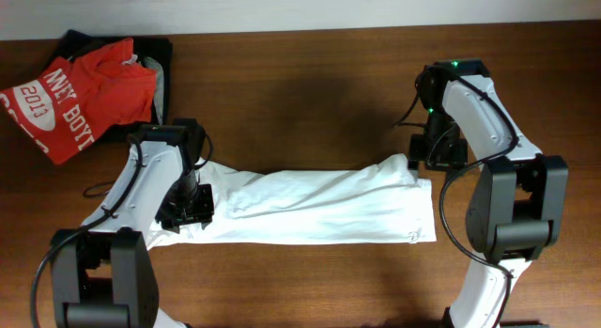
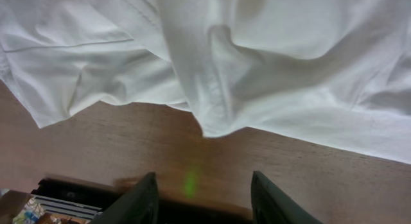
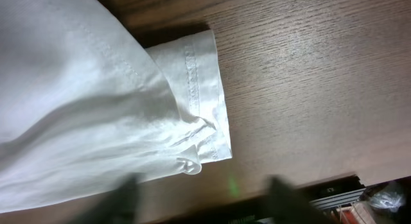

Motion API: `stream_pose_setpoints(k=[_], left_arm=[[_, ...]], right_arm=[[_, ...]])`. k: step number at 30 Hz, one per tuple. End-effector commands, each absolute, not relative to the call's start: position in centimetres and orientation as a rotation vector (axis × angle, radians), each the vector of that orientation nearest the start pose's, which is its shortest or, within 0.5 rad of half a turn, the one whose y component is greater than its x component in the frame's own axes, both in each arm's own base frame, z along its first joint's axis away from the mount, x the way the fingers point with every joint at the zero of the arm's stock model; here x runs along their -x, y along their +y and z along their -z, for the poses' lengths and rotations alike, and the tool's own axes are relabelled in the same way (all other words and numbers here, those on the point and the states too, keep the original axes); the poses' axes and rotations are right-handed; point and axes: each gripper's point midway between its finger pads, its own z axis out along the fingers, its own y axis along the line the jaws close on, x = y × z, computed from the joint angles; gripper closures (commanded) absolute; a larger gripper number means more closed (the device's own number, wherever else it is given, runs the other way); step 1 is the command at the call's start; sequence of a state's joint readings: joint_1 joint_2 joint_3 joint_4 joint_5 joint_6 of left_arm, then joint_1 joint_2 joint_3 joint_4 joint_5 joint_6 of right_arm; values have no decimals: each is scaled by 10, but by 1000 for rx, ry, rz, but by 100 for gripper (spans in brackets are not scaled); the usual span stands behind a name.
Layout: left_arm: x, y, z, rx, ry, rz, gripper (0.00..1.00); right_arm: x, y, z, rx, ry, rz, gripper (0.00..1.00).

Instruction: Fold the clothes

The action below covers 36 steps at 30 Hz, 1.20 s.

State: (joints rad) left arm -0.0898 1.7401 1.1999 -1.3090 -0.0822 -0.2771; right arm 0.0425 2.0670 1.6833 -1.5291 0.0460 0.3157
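Well, the big brown table (image 1: 310,93) holds everything, and the white T-shirt (image 1: 319,210) lies on it as a long flat band stretched between the two claws. One end lies right by the left claw (image 1: 191,210), and the other end stops just beside the right claw (image 1: 441,154). The red shirt (image 1: 80,98) and the black garment (image 1: 160,51) lie in a heap well behind the left claw, apart from the job. In the left wrist view the left claw is spread wide with nothing in it. Bare wood shows between its fingers (image 2: 144,198), and a soft bump of cloth lies just in front of them. In the right wrist view the right claw looks spread and empty too, though its fingers (image 3: 282,195) are dark and blurry. Just in front of it lies a sleeve hem (image 3: 205,102) with neat stitches. The T-shirt looks thin, light and very floppy. I think it will sag and wrinkle if it is lifted at one spot only, and it may slide on the smooth wood. It will not break. The stitched edges seem the best places to hold, since they are thicker: the sleeve hem for the right claw, and the near edge of the cloth for the left claw. A pinch should catch all the layers there, or a loose one may slip out.
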Motion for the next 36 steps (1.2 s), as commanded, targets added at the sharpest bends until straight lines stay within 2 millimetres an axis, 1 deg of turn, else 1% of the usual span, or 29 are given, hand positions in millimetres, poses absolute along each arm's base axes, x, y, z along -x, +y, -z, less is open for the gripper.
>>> stream_pose_setpoints(k=[1, 2, 3, 5, 7, 8, 9, 10, 11, 12, 13, 15, 17, 18, 20, 23, 26, 27, 28, 29, 30, 31, 32, 33, 35, 36], left_arm=[[-241, -7, -64, 313, 3363, -211, 58], [-247, -7, -69, 313, 3344, -203, 63], [-253, -8, -75, 313, 3330, -193, 65], [-270, -12, -92, 312, 3280, -156, 66], [-289, -22, -106, 298, 3217, -76, 67], [-297, -28, -107, 264, 3192, -28, 75], [-305, -40, -106, 214, 3167, 49, 98], [-308, -48, -101, 196, 3165, 85, 99], [-307, -52, -95, 180, 3176, 92, 99], [-306, -55, -88, 168, 3191, 88, 99], [-305, -57, -78, 160, 3208, 82, 99], [-307, -57, -58, 161, 3233, 74, 99], [-308, -54, -36, 179, 3273, 62, 99], [-307, -51, -26, 200, 3301, 54, 99], [-306, -43, -12, 237, 3332, 34, 99], [-304, -17, 8, 322, 3370, -66, 99], [-303, 6, 12, 446, 3363, -118, 99], [-302, 17, 12, 499, 3355, -146, 99], [-300, 27, 11, 545, 3353, -155, 99], [-298, 31, 11, 571, 3355, -152, 99], [-295, 39, 10, 609, 3358, -164, 99], [-292, 48, 9, 649, 3357, -201, 99], [-287, 59, 7, 727, 3347, -274, 99], [-283, 65, 6, 784, 3341, -311, 99], [-281, 68, 3, 809, 3339, -306, 99], [-281, 69, -1, 811, 3337, -305, 99]], right_arm=[[-313, 1, -85, -467, 3408, 217, 12], [-313, 2, -86, -454, 3409, 203, 12], [-314, 2, -87, -454, 3408, 197, 12], [-314, 3, -87, -456, 3408, 187, 12], [-316, 5, -86, -456, 3404, 169, 13], [-317, 12, -85, -419, 3410, 97, 18], [-319, 26, -84, -352, 3419, -27, 39], [-320, 36, -84, -321, 3421, -88, 63], [-319, 41, -82, -297, 3423, -88, 75], [-319, 47, -79, -268, 3423, -85, 79], [-317, 54, -73, -232, 3424, -80, 80], [-313, 64, -62, -206, 3429, -67, 82], [-309, 70, -50, -208, 3430, -54, 82], [-307, 71, -44, -229, 3429, -51, 82], [-305, 70, -29, -238, 3419, -54, 82], [-296, 65, -2, -246, 3413, -46, 82], [-290, 56, 17, -268, 3397, -17, 82], [-289, 52, 20, -284, 3394, -2, 83], [-288, 44, 22, -339, 3388, 50, 89], [-288, 39, 21, -360, 3385, 78, 93], [-289, 33, 20, -375, 3378, 95, 94], [-290, 28, 18, -393, 3375, 113, 96], [-293, 23, 13, -418, 3373, 116, 96], [-296, 20, 8, -438, 3372, 114, 96], [-304, 15, -8, -470, 3368, 110, 96], [-311, 11, -22, -492, 3362, 105, 96]])
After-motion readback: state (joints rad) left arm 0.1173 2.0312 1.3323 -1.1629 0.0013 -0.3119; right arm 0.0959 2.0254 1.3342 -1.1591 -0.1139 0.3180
